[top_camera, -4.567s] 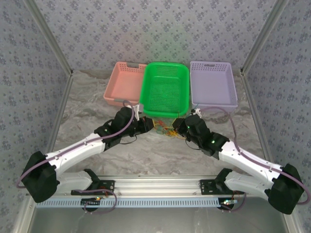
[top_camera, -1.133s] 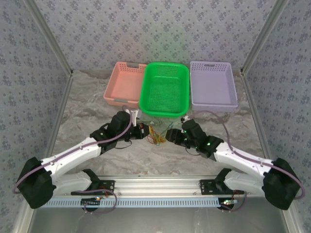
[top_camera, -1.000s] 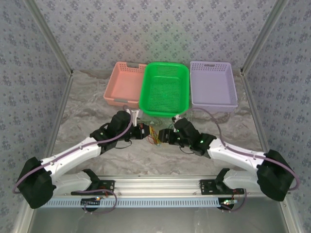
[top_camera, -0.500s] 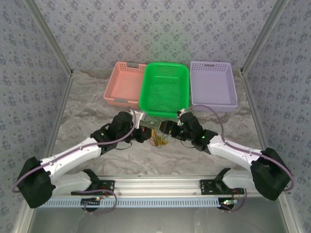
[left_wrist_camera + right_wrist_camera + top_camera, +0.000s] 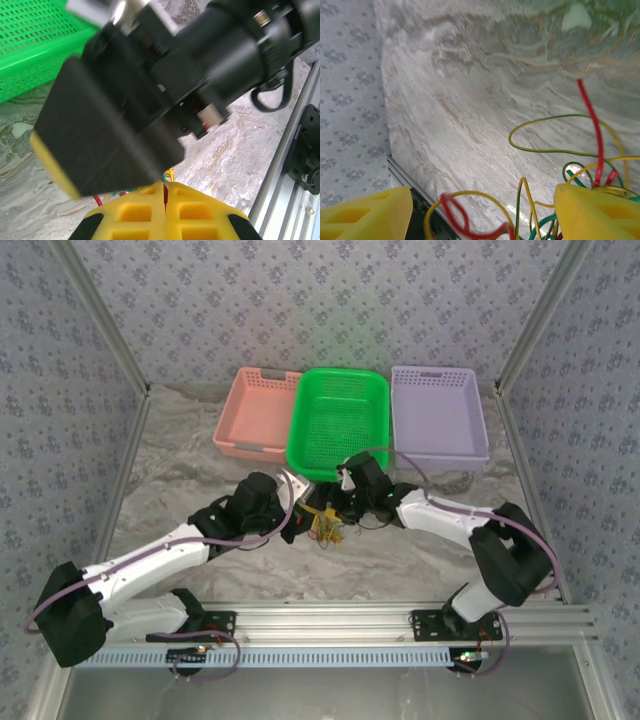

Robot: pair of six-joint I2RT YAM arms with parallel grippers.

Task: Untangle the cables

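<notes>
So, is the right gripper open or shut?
Open. The right gripper shows both yellow fingers far apart, with the cables between them.

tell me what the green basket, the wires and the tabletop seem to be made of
Green basket: moulded plastic, slightly glossy, going by its perforated grid walls.
Wires: probably plastic-insulated, smooth and shiny, holding springy loops.
Tabletop: marble-look surface, grey veining with sheen; real stone or printed laminate, can't tell.

The left arm [image 5: 150, 555] stretches toward the desk's middle. Its gripper [image 5: 165, 187] has the fingers pressed together, pinching the cables [image 5: 590, 120]. The right arm [image 5: 440, 515] folds sharply at the elbow. Its gripper [image 5: 482, 210] faces the left one, fingers spread wide.
</notes>
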